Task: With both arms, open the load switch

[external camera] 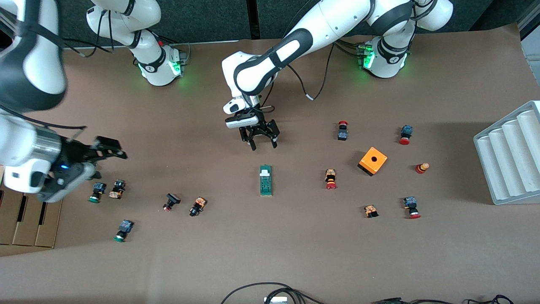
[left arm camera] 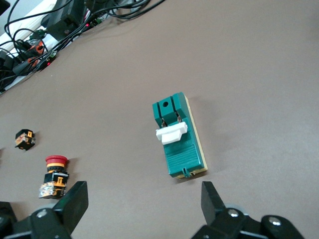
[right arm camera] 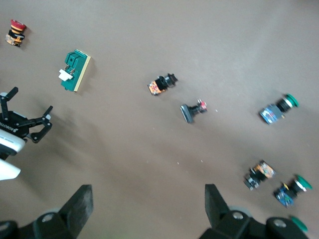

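Observation:
The load switch (external camera: 265, 180) is a narrow dark-green block with a white piece on top. It lies flat near the middle of the brown table. My left gripper (external camera: 264, 146) hangs open over the table just on the robots' side of the switch, touching nothing. In the left wrist view the switch (left arm camera: 179, 139) lies just ahead of the open left gripper (left arm camera: 143, 199), outside the gap. My right gripper (external camera: 114, 148) is open and empty, high over the right arm's end of the table. Its wrist view shows the switch (right arm camera: 76, 70) far off and the right gripper (right arm camera: 148, 204) open over bare table.
Several push buttons lie scattered at both ends, some (external camera: 119, 188) under the right arm. An orange cube with a hole (external camera: 372, 161) sits toward the left arm's end, beside a grey ribbed tray (external camera: 510, 156). Cardboard boxes (external camera: 25, 219) and cables (external camera: 270, 291) line the edges.

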You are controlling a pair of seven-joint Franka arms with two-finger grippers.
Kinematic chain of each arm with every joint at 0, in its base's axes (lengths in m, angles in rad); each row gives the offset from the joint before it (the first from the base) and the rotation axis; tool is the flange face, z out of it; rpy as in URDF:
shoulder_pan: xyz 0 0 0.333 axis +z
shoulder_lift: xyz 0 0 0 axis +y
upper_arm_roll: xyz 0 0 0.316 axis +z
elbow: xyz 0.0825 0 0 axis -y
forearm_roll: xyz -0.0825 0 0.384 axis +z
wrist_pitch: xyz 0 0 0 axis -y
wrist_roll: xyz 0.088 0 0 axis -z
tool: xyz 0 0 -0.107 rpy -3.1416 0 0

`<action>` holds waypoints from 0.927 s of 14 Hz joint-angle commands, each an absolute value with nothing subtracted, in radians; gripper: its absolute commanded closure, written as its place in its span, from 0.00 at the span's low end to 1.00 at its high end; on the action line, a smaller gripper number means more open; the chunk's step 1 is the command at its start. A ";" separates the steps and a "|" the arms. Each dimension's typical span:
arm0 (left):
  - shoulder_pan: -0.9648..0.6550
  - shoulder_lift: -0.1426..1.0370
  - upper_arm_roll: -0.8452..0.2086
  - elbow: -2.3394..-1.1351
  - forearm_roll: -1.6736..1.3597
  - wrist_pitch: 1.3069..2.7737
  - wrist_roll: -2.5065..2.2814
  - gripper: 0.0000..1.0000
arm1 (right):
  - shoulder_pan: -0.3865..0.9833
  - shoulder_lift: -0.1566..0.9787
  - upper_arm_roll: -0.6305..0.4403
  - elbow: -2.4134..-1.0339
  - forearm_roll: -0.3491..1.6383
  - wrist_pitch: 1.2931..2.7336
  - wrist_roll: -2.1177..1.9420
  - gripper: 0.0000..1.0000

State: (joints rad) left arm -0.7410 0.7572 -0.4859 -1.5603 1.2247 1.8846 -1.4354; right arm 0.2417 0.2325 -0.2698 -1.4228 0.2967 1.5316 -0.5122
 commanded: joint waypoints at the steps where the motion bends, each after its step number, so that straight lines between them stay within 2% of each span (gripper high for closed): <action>1: -0.694 0.698 -0.486 -1.569 1.143 1.884 -1.242 0.00 | 0.158 0.189 -0.258 -1.424 0.284 1.480 -0.500 0.00; 4: -0.655 0.640 -0.483 -1.556 1.016 1.885 -0.958 0.00 | 0.091 0.187 -0.259 -1.420 0.255 1.488 -0.517 0.00; 9: -0.562 0.563 -0.483 -1.499 0.774 1.872 -0.577 0.00 | 0.086 0.190 -0.311 -1.405 0.201 1.571 -0.363 0.00; 13: -0.454 0.468 -0.483 -1.497 0.560 1.821 -0.346 0.00 | 0.089 0.193 -0.333 -1.405 0.192 1.568 -0.292 0.00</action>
State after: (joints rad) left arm -0.5093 0.5243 -0.4795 -1.4838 0.6502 1.8398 -0.4506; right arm 0.0836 0.1926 -0.3264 -1.4160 0.2111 1.5645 -0.3318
